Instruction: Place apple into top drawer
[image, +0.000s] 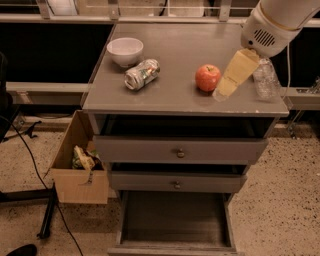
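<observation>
The gripper (225, 89) is just right of the apple (207, 77) on the bench (175, 95); whether its jaws are open I cannot tell. Centre it over the apple before descending.

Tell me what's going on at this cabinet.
A robot arm reaches in from the right, with its gripper close beside the apple. The apple rests on the cabinet top and has not been picked up. Nothing has gone into the top drawer yet, and that drawer looks slightly pulled out. A white bowl, a crushed can and a clear bottle also sit on top. The bottom drawer is wide open.
</observation>
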